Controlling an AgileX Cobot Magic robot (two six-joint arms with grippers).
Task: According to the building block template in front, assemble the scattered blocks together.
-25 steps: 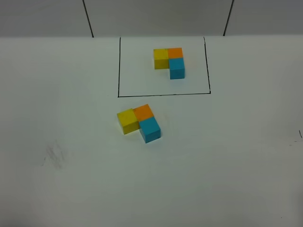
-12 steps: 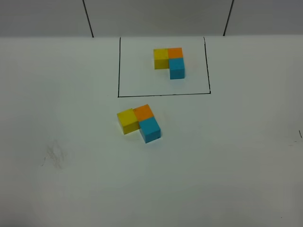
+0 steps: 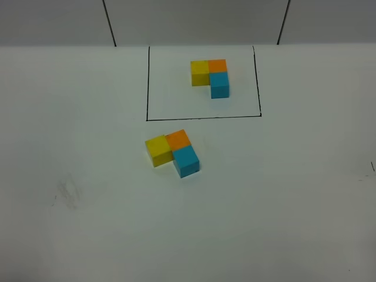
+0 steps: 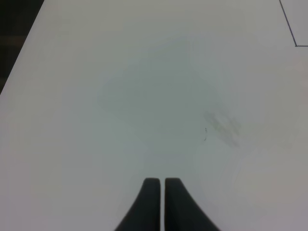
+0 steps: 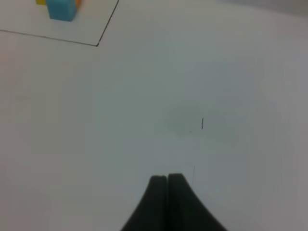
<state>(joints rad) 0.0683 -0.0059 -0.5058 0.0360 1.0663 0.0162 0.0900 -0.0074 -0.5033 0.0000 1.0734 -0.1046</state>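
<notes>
The template (image 3: 210,75) lies inside a thin black rectangle (image 3: 147,88) at the back: yellow and orange in a row, light blue below orange. In front of it the loose yellow cube (image 3: 157,150), orange cube (image 3: 178,140) and light blue cube (image 3: 186,160) sit pressed together in the same L shape, slightly rotated. Neither gripper shows in the high view. My left gripper (image 4: 160,183) is shut and empty over bare table. My right gripper (image 5: 167,179) is shut and empty; the template's blue cube (image 5: 62,9) shows far from it.
The white table (image 3: 282,194) carries a faint grey smudge (image 3: 67,191) at the front left, also seen in the left wrist view (image 4: 222,126). A small dark mark (image 5: 202,123) lies ahead of the right gripper. The table's left edge (image 4: 21,57) borders dark floor.
</notes>
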